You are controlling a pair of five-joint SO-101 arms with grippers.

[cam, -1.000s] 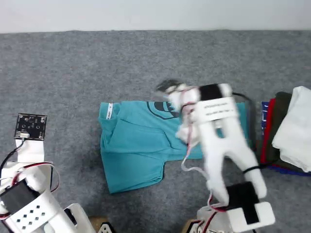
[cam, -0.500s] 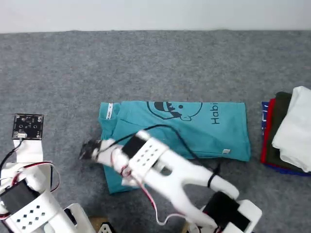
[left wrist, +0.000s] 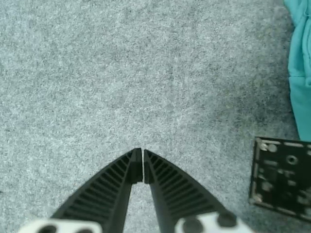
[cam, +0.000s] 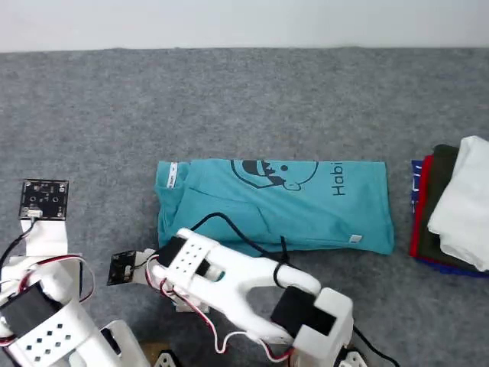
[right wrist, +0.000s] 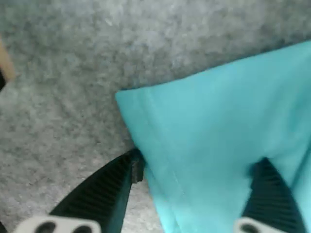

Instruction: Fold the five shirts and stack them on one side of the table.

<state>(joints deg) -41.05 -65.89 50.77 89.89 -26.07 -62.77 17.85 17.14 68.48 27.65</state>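
- Right arm (cam: 229,279) reaches from its base at the lower middle of the high view leftward, bent low over the lower left corner of the teal shirt (cam: 306,206).
- Its pincer, the right gripper (right wrist: 199,167), is spread wide and grasps nothing. In the right wrist view one dark finger sits on the grey surface just beside the shirt's hem, and the other rests over the teal cloth (right wrist: 218,121).
- The left arm (cam: 38,313) sits folded in the lower left corner of the high view, well apart from the shirt.
- The left gripper (left wrist: 142,154) is clenched, its ribbed fingertips touching each other with nothing between them, above bare grey surface.
- In the left wrist view a small dark circuit board (left wrist: 282,174) shows at the lower right. An edge of the teal shirt (left wrist: 299,48) shows at the upper right.
- The teal shirt lies flat in the middle of the high view, partly folded into a wide rectangle, with a printed design along its upper edge.
- A stack of folded shirts (cam: 451,206) sits at the right edge of the high view, near the teal shirt but not touching it. A white one is on top, with dark, red and blue layers beneath.
- The table (cam: 229,99) is covered in grey, carpet-like fabric.
- A pale wall (cam: 244,23) runs along the top of the high view.
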